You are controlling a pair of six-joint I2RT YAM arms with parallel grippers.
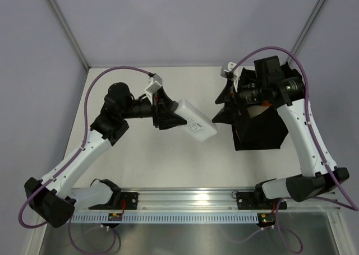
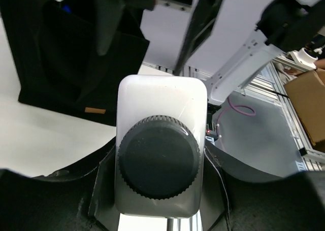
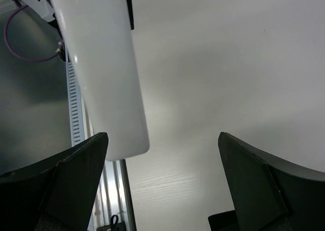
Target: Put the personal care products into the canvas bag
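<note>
My left gripper [image 1: 168,114] is shut on the white bottle [image 1: 195,120] at its grey cap end and holds it level above the table, base pointing right. In the left wrist view the grey cap [image 2: 158,156] fills the space between my fingers [image 2: 101,190]. The black canvas bag [image 1: 258,129] lies at the right, and its orange-brown tag [image 2: 95,110] shows. My right gripper [image 1: 224,106] is open and empty in front of the bag, facing the bottle's base [image 3: 99,63]. The other bottles are out of view.
The aluminium rail [image 1: 185,196] with the arm bases runs along the near edge. The enclosure walls stand behind and at both sides. A cardboard box [image 2: 310,104] sits off the table.
</note>
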